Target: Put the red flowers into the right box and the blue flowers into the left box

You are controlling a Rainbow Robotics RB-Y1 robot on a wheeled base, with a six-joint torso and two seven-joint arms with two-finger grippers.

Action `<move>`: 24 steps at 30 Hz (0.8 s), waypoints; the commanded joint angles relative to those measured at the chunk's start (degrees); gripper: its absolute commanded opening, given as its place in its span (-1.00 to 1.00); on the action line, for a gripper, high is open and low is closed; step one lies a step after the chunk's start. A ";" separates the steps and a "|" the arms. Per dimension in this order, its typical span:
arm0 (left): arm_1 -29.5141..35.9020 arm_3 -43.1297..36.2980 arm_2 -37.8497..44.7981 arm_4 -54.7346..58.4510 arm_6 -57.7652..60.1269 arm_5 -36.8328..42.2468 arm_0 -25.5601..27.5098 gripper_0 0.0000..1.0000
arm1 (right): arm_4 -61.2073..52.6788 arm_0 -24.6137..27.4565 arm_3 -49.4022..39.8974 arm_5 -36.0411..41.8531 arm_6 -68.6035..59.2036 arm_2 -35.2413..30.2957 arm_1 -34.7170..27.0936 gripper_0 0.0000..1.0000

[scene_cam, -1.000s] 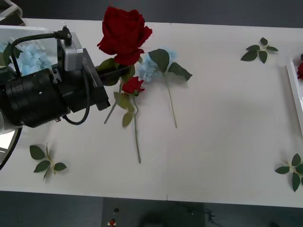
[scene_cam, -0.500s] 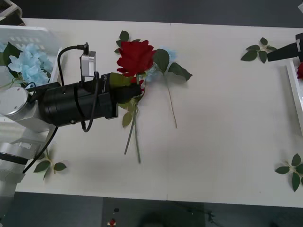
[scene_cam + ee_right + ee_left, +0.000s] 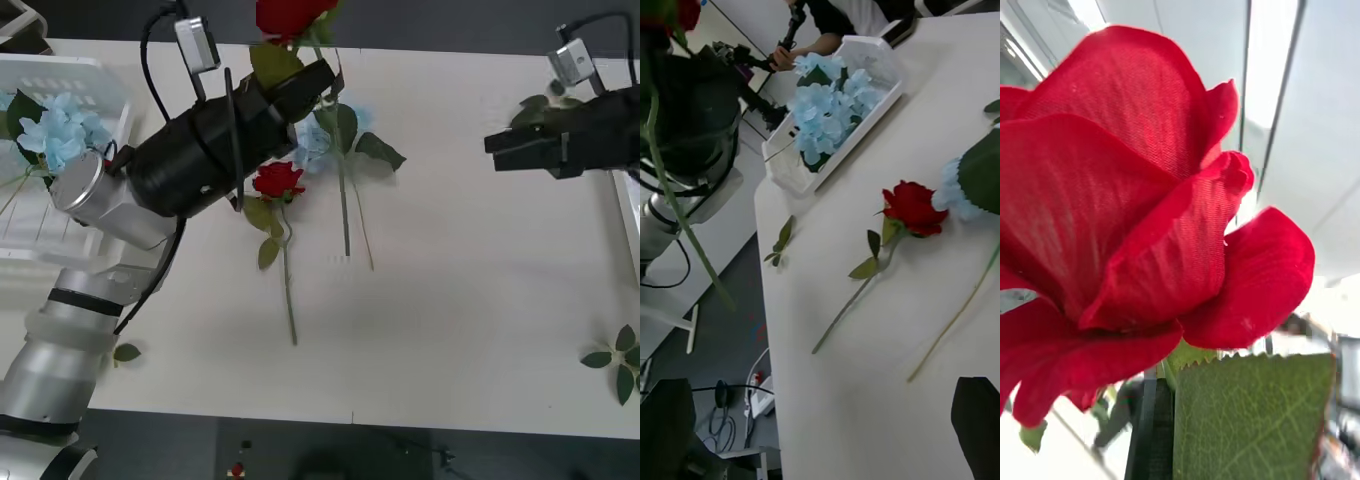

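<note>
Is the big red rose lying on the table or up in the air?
Up in the air. The left gripper holds the red rose high, stem dangling above the table.

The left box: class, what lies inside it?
Pale blue flowers with green leaves lie in part of the left box. Its floor beneath them is covered, so anything lower cannot be seen.

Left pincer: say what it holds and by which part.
The left pincer holds a red rose by its stem just below the bloom, lifted off the table; the stem hangs down.
</note>
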 commanded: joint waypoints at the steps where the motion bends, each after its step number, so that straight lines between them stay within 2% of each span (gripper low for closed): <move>1: -0.04 -1.52 -4.60 2.53 0.17 -5.88 -2.18 -1.00 | -0.12 4.59 -8.03 -2.21 -0.90 -3.31 -1.24 1.00; 7: -0.30 -1.70 -9.69 2.44 0.17 -14.41 -4.03 -1.00 | -0.12 12.06 -19.55 -8.45 -0.90 -8.05 -0.80 1.00; 11: -0.04 -1.61 -11.98 1.91 0.17 -16.43 -4.73 -1.00 | -0.12 14.34 -24.38 -12.32 -0.90 -8.85 -0.19 1.00; 24: 0.23 -1.52 -17.87 -1.25 0.17 -21.52 -6.49 -1.00 | 3.22 15.31 -26.40 -16.36 -0.90 -8.85 5.17 1.00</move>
